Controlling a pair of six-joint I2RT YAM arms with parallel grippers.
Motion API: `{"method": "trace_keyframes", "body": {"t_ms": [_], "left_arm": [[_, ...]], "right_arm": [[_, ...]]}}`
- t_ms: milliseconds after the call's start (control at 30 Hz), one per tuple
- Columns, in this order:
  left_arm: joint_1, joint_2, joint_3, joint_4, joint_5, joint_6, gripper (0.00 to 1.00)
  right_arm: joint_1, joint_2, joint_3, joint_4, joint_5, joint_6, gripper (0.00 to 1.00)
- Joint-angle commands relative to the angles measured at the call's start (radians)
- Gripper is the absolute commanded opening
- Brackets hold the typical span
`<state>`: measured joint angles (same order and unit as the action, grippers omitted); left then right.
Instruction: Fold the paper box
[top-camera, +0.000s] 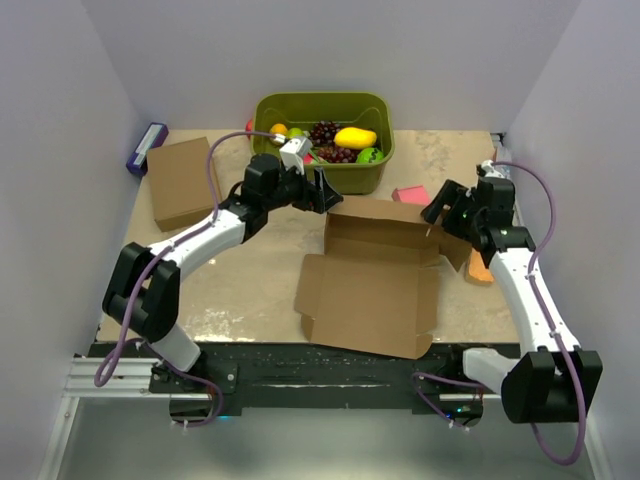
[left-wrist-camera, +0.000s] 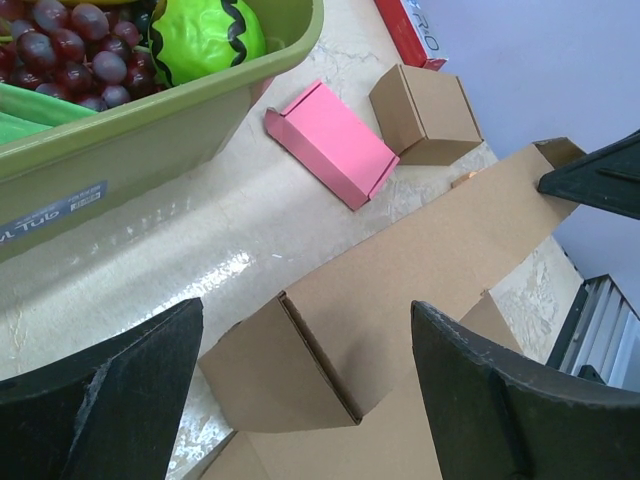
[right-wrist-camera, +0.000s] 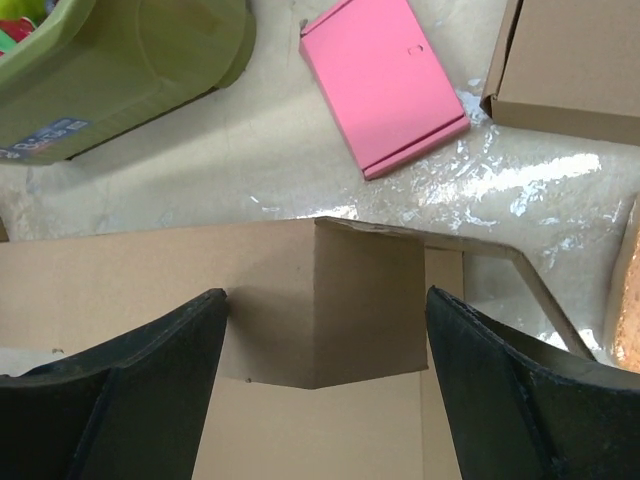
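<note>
Behind the paper box (top-camera: 370, 270): green tub (top-camera: 325, 140) close, we see a narrow gap.
Right of it: pink box (top-camera: 410, 194), small cube (left-wrist-camera: 425, 110).
Left of it: open tabletop (top-camera: 255, 290).

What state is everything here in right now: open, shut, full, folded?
paper box, half folded: rear wall up, front panel lying flat.
left gripper, open, over the box's rear left corner.
right gripper, open, over the rear right corner.
green tub, filled with fruit.
pink box, lying flat.
small cardboard cube, closed.
flat cardboard rectangle, lying flat.
</note>
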<state>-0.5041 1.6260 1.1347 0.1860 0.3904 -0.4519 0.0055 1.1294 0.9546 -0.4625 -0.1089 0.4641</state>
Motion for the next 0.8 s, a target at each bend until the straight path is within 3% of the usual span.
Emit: {"method": "trace_keyframes", "body": {"t_ms": [0, 300, 767], "left_arm": [[0.007, -0.012, -0.018, 0.041, 0.015, 0.016, 0.88], [0.015, -0.121, -0.088, 0.029, -0.038, 0.055, 0.91], [0.136, -0.276, -0.216, 0.049, -0.016, 0.033, 0.92]], "right_arm": [[-0.004, -0.054, -0.063, 0.076, -0.043, 0.037, 0.82], [-0.004, -0.086, -0.247, 0.278, -0.239, 0.233, 0.74], [-0.004, -0.103, -0.412, 0.606, -0.319, 0.479, 0.63]]}}
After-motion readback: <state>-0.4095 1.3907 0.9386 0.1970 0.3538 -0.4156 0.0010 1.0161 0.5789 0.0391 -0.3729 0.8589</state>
